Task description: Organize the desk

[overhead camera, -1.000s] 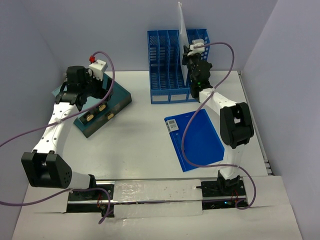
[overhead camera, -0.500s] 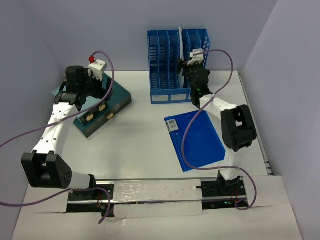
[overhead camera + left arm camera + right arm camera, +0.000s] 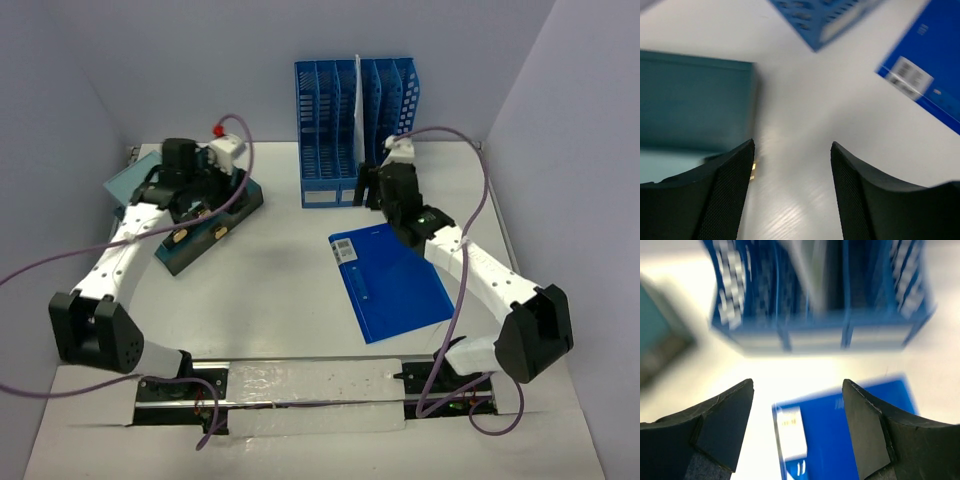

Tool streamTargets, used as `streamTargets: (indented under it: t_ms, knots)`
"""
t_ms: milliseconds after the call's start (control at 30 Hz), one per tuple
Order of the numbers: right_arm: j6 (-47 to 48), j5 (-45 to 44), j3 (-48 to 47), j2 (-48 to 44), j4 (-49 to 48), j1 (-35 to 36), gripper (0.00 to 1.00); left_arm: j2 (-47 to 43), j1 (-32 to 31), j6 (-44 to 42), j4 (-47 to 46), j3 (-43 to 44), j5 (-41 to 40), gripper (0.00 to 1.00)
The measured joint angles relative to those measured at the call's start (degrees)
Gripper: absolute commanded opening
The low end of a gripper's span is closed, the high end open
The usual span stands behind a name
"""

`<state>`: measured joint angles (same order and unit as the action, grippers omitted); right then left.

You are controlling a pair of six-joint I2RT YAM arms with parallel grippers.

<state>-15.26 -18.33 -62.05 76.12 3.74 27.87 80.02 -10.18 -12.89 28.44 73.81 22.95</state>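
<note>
Right tool (image 3: 373,187) backing off rack (image 3: 325,150), spread, empty; white sheet (image 3: 357,110) now filed. Left tool (image 3: 792,147), spread, shifting over teal binder (image 3: 215,215); blue folder (image 3: 400,275) remaining.

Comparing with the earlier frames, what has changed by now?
The right hand lowered the white sheet into the blue file rack, let it go and drew back toward its base, open. The left hand shifted right over the dark teal case, holding nothing. The blue folder, the rack and the case lie where they were.
</note>
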Motion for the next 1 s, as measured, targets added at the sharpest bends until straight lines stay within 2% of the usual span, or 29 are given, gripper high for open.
streamTargets:
  t_ms: [200, 333, 467, 700, 833, 1000]
  knots:
    - [-5.25, 2.54, 10.31, -3.86, 10.97, 2.51, 0.79, 12.88, -17.59, -0.71, 2.36, 5.36, 1.35, 0.77]
    - [-8.30, 5.22, 14.00, -7.58, 15.18, 0.09, 0.79, 24.01, -23.72, 0.45, 4.21, 13.58, 4.18, 0.78]
    - [-10.26, 6.40, 15.40, -7.79, 16.22, -0.54, 0.79, 35.13, -25.20, 2.00, 4.30, 24.25, 6.59, 0.82]
    - [-11.92, 7.02, 18.57, -8.01, 19.20, -0.80, 0.78, 48.67, -26.52, 3.55, 5.71, 34.96, 10.76, 0.83]
    - [-12.43, 7.52, 18.86, -8.05, 18.96, -0.80, 0.78, 53.51, -26.92, 3.55, 5.73, 38.16, 10.99, 0.84]
    - [-13.12, 9.17, 21.58, -8.61, 18.60, -0.82, 0.78, 55.30, -26.88, 3.57, 5.79, 38.18, 10.86, 0.84]
